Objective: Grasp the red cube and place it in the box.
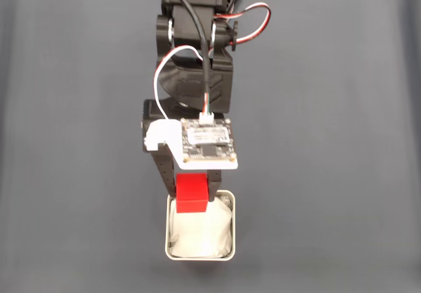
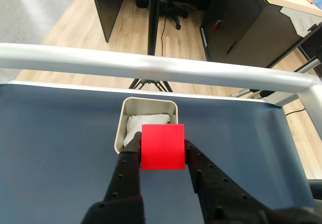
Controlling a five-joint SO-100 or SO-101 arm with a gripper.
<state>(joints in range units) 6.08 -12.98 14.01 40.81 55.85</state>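
Black gripper fingers (image 2: pixel 126 176) are rising from the bottom edge of the wrist view, one on each side of the red cube (image 2: pixel 162 146), and the gripper (image 2: pixel 162 151) is pinching that cube between its tips, both jaws pressing flat against the cube's left and right faces. Being a cube, it is showing no long axis; one square face is turning toward the wrist camera with its edges running level and upright in the frame. Just behind and slightly left of the cube in this view, the box (image 2: pixel 122 126) is sitting on the dark blue mat (image 2: pixel 55 133), its white paper lining (image 2: pixel 146 121) partly hidden by the cube, which is overlapping the box's lower right part. Beyond the mat, the wrist view is also showing a silver rail (image 2: pixel 75 58) crossing the frame, a wooden floor (image 2: pixel 65 12) and dark office furniture (image 2: pixel 241 22) at the top. In the fixed view, looking down, the arm (image 1: pixel 197 56) is reaching from the top centre toward the bottom, with a circuit board (image 1: pixel 208 140) on a white bracket lying over the wrist and red, white and black cables looping above it. There the gripper (image 1: pixel 192 197) is holding the red cube (image 1: pixel 191 194) over the upper edge of the box (image 1: pixel 231 253), which is lying at the bottom centre of the frame with crumpled paper lining (image 1: pixel 200 237) open to view below the cube.
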